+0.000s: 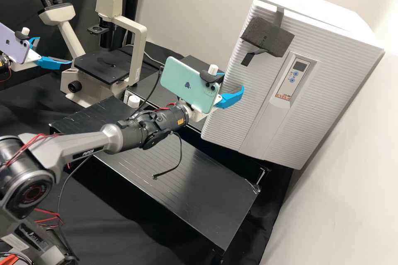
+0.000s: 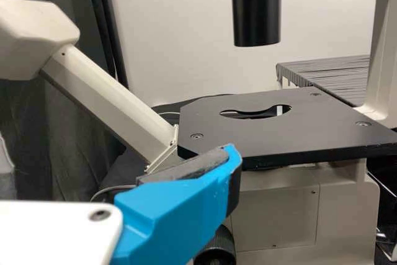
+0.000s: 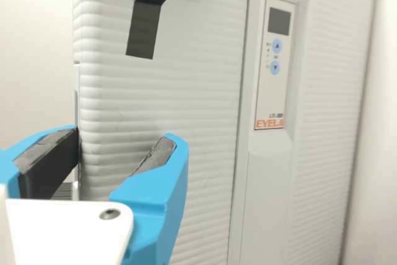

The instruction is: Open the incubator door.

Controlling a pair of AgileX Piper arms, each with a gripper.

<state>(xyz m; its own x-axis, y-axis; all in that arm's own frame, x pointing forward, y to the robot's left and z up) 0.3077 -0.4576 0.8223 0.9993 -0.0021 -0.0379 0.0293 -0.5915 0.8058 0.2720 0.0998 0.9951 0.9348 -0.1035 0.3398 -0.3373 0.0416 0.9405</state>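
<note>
The incubator [image 1: 323, 91] stands at the right with its ribbed front door [image 1: 226, 112] closed. At the door's left side is my right gripper [image 1: 233, 82], open. In the right wrist view, the door [image 3: 161, 91] lies behind my right gripper [image 3: 124, 138]; one finger overlaps its side edge, the other is in front of its face. Whether they touch it, I cannot tell. My left gripper [image 1: 53, 51] is open at the far left, beside the microscope, away from the incubator. The left wrist view has one finger of my left gripper [image 2: 231, 153] before the microscope stage.
A microscope [image 1: 134, 33] with a black stage [image 1: 103, 66] stands at the back left. A low black table [image 1: 186, 186] extends below the right arm. Black foam [image 1: 267, 36] is taped to the door's upper part, left of the control panel [image 1: 293, 76]. A wall borders the incubator's right.
</note>
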